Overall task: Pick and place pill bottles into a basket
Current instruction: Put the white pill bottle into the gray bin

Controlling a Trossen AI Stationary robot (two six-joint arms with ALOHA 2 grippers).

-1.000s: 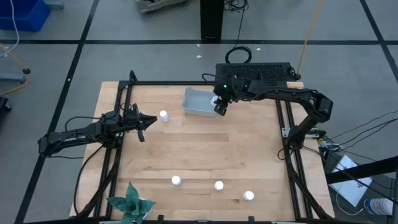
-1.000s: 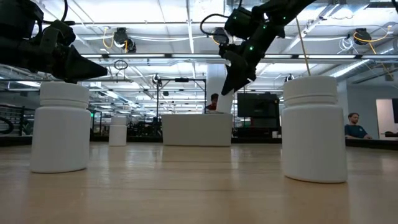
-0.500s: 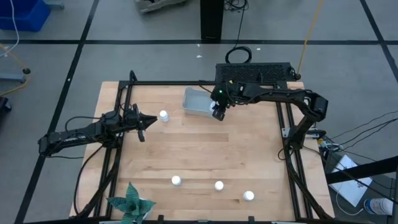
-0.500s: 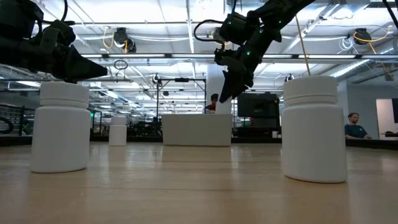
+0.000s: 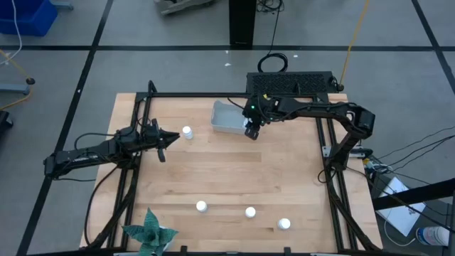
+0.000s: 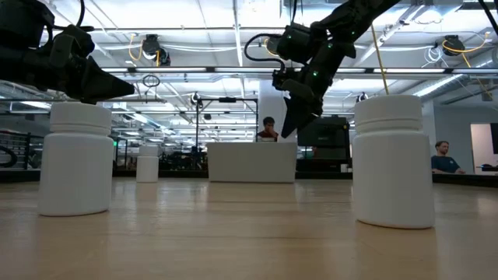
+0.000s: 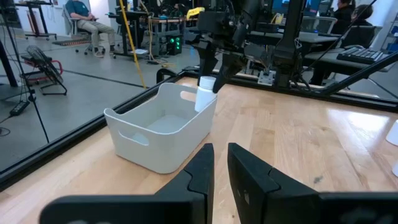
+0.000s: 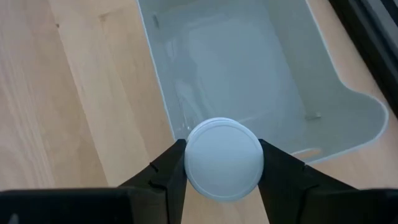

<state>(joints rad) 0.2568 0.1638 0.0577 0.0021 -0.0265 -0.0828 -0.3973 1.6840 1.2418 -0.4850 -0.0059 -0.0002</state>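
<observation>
My right gripper (image 5: 250, 129) is shut on a white pill bottle (image 8: 224, 158) over the near right part of the light grey-blue basket (image 5: 225, 118), close above its rim. It also shows in the left wrist view (image 7: 211, 74). My left gripper (image 5: 165, 139) is shut and empty, a little to the left of a pill bottle (image 5: 187, 132) that stands on the table. Three more pill bottles (image 5: 201, 207), (image 5: 250, 212), (image 5: 284, 224) stand upright near the table's near edge. My right gripper pinches the pill bottle's sides, just below its cap (image 8: 224, 186), between its two fingers (image 8: 166, 177). The fingers point down from above. The bottle is upright, cap up, lifted off the table, its lower end (image 7: 204, 101) at the basket's rim; whether it touches the rim I cannot tell.
A green star-shaped paper plant (image 5: 149, 233) stands at the near left corner. Black frame rails (image 5: 323, 142) run along the table's left, right and far edges. A black box (image 5: 291, 84) sits behind the basket. People show in the room beyond the table.
My right gripper has come down a little with the pill bottle, still shut on it, over the basket's near right part. The basket has slid slightly toward the table's right edge.
</observation>
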